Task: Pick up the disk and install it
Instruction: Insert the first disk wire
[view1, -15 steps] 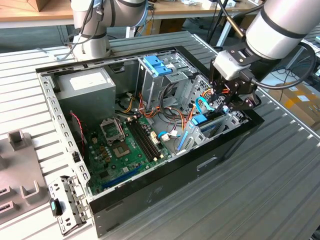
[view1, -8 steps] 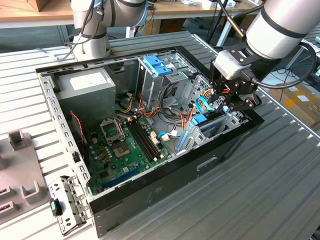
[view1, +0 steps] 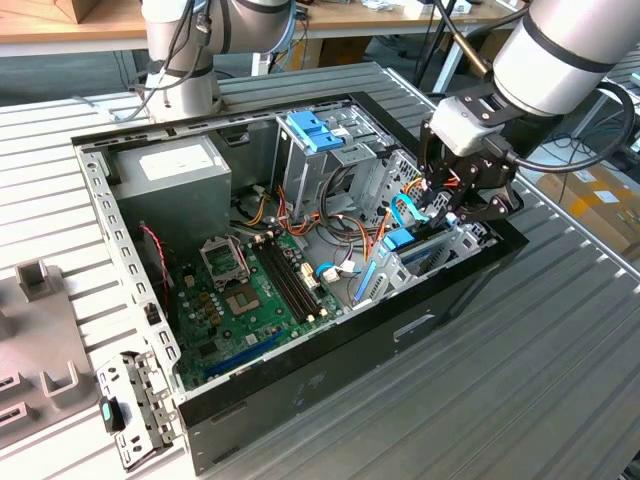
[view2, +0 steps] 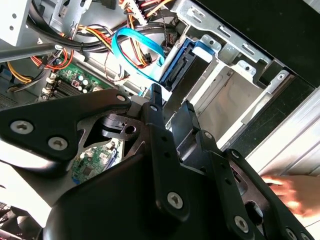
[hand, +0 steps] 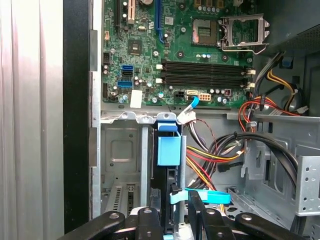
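The disk (hand: 168, 150) stands on edge in the metal drive cage (hand: 120, 150) at the case's front corner; its blue side rail shows in both wrist views (view2: 179, 65). In the exterior view the disk (view1: 400, 240) sits low in the cage on that view's right. My gripper (view1: 452, 212) reaches down into the cage from above. Its black fingers (hand: 150, 220) straddle the disk's near end, and the gripper (hand: 172, 202) (view2: 171, 100) looks shut on it. A light-blue data cable (view2: 135, 45) loops right beside the disk.
The open case holds a green motherboard (view1: 250, 290), a grey power-supply box (view1: 170, 170), a blue bracket (view1: 310, 130) on the upper cage and bundles of wires (hand: 225, 155). A person's hand (view2: 292, 192) rests outside the case. A second arm's base (view1: 180, 60) stands behind.
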